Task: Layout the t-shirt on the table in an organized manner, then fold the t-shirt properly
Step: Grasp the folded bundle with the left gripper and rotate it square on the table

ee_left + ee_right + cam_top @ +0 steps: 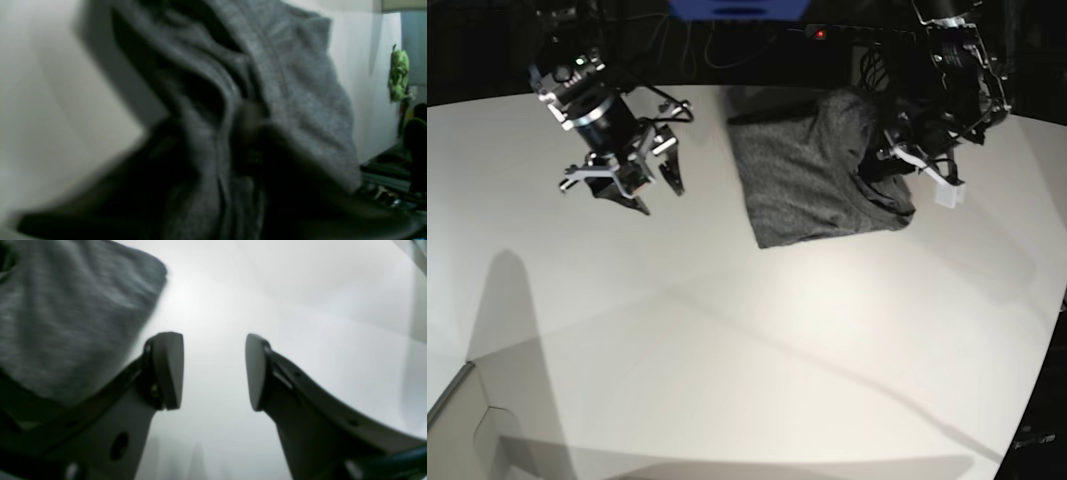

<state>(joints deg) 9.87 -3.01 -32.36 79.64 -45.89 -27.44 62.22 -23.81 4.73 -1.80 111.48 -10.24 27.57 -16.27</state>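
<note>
text: none legible | labels: none | brands: none | numbers: none | signs: none

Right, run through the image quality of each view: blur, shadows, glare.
Left wrist: heavily blurred, the t-shirt fills the middle of the frame and its lower folds sink into black. Right wrist: open right gripper fairly sharp, shirt and table soft, with a bright glare patch on the table. Base: sharpest view, dark background, long arm shadows across the table, edges curved by the lens.

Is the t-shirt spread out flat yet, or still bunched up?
Still bunched. The t-shirt lies as a compact, roughly folded block on the table, no sleeves laid out, with rumpled folds on its edge at the left claw.
</note>
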